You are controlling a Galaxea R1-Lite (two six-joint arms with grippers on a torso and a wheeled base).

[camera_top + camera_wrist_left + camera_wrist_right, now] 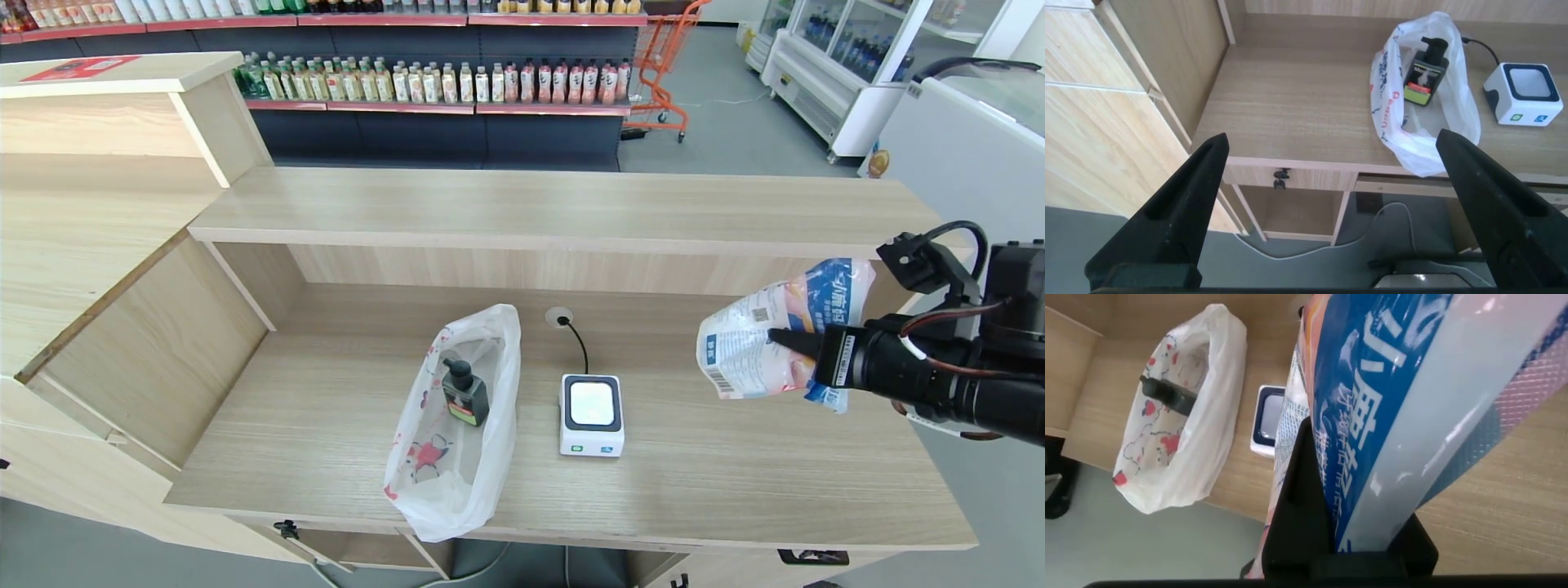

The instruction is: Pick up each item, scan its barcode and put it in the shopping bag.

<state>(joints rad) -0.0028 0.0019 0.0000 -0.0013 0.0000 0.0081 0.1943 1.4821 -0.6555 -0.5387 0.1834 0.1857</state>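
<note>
Closest in, the left gripper [1331, 143] hangs just off the front edge of the desk [735, 474], out to the left of the bag [498, 384], with its two fingers spread wide and nothing in them; I think it is parked there to be out of the way. Over the right side of the desk, the right gripper [796, 347] is squeezed tight on a packet [747, 351], pinching it by one side so most of it sticks out free toward the middle. The packet is up in the air, well apart from the scanner [592, 412]. Its striped barcode [718, 381] sits at the low corner and faces up, not down, so I think it has to be carried over the scanner and turned before it will beep. The bag lies on the desk to the left of the scanner, spread open on top so things can drop in. A dark bottle [465, 396] with a pump top already lies inside, so that one looks done. The scanner sits in the middle with its window facing up, just beside the bag, which makes the trip from beep to bag short. Its cable [578, 343] runs back to a hole [558, 317] in the desk. Behind is a higher ledge [571, 204], and far off are shelves [433, 82] of drinks
</note>
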